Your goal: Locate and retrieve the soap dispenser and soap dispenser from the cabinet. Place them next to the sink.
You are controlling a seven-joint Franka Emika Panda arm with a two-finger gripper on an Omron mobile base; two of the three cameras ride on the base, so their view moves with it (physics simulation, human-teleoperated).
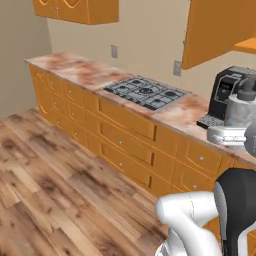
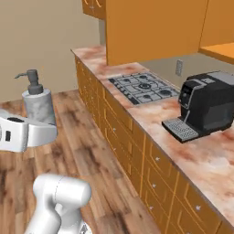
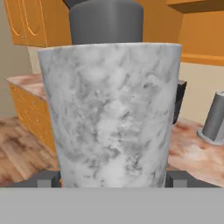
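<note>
Marbled grey soap dispenser (image 3: 111, 113) pinched in my gripper (image 3: 113, 178), jaws low on both sides of its body, carried upright in air off the tabletop (image 2: 201, 151). Looks rigid, smooth, likely slippery and top-heavy; the low body hold suits. Coffee machine (image 2: 208, 107) at 3 o'clock.

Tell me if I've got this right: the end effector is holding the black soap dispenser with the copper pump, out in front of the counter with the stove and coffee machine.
Not quite. The end effector holds the mottled light grey soap dispenser with the dark grey pump, not the black one; the right base view shows it. The rest holds: it is off the counter with the stove and coffee machine.
</note>
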